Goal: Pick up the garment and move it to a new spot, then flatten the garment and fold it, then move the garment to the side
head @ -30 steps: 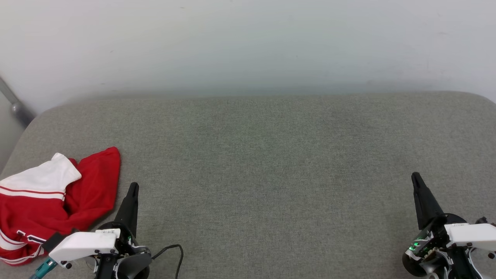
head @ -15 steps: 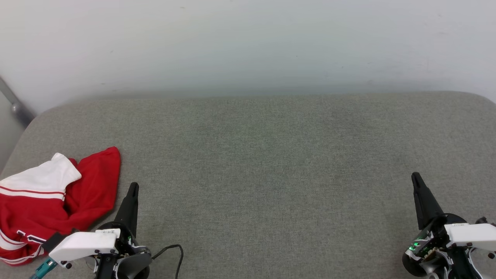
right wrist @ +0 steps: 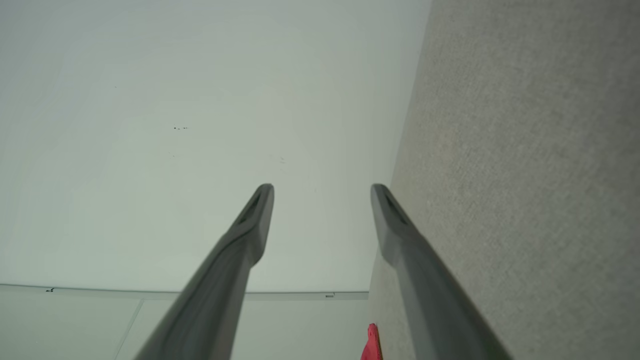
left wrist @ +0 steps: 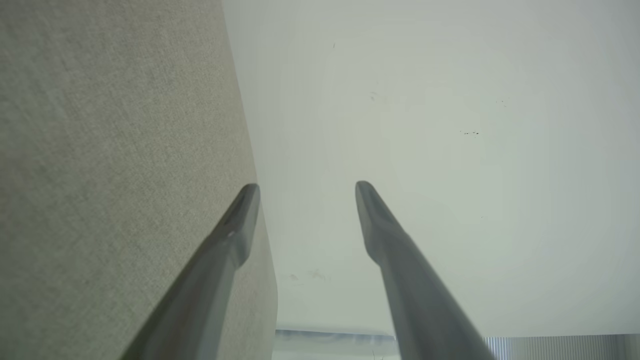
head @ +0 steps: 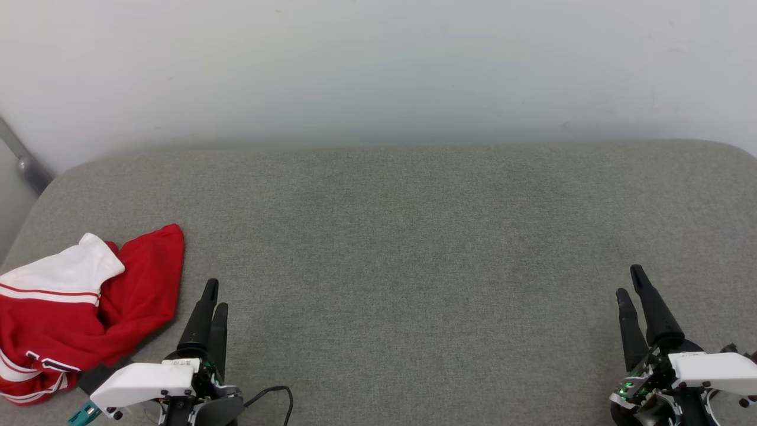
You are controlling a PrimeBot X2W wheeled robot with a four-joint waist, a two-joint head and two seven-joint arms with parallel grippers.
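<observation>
Snapshot from my remote seat: arms raised, fingers apart

In the head view, the left gripper (head: pixel 216 296) sits at the lower left and the right gripper (head: pixel 628 281) at the lower right. Both are well above the grey cushion (head: pixel 402 248), fingers pointing away toward the wall (head: pixel 378 65). The right white wrist housing (head: pixel 142 381) is cut off by the right edge. From up there the gap between the two fingers on each side is hard to judge. Both wrist views settle it though: fingers clearly apart, mostly wall showing in the gap. A black cable (head: pixel 278 393) loops out beside the left wrist.

Just left of the left gripper lies the garment (head: pixel 136 284), a crumpled red heap near the cushion's front-left corner with a white sleeve end with red stripes on top. I can't tell if it touches the wrist housing, which covers its near edge. Its left side runs off frame, and the bit of lettering low down is too small to read. The right wrist view catches a red sliver of it at its bottom edge.

Farther back the cushion runs to a rounded far edge, then the pale wall. A grey metal bar (head: pixel 20 160) leans in at the far left, mostly cut off.
</observation>
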